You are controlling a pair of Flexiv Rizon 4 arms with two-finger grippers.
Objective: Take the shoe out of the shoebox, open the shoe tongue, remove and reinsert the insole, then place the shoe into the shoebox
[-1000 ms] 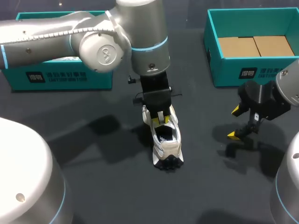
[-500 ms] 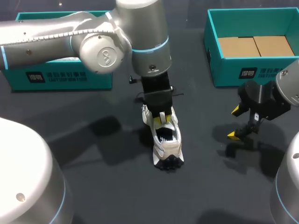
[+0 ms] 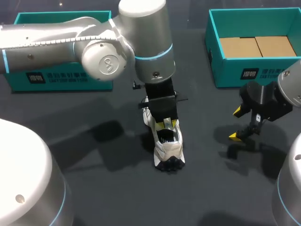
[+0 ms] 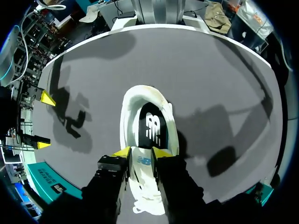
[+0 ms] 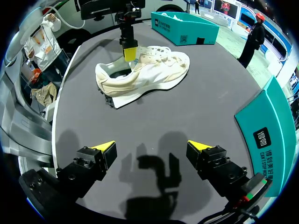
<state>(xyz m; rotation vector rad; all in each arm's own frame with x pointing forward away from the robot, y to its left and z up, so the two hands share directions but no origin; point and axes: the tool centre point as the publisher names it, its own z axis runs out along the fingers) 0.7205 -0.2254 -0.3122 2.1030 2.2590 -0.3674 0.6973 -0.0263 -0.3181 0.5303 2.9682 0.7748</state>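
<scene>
Resting outside shoebox (image 3: 225, 73) (cardboard (image 3: 256, 46) inside), shoe (image 3: 168, 149)

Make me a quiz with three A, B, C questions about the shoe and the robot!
1. Where is the shoe? A in a box; B on the table; C up in the air.
2. How many teal boxes are there? A one; B two; C four.
3. The right hand is: A open and empty; B holding a shoe; C holding a lid.
Answers: 1 B, it rests on the dark table. 2 B, one far left, one far right. 3 A, its yellow tips stand apart, nothing between.
</scene>
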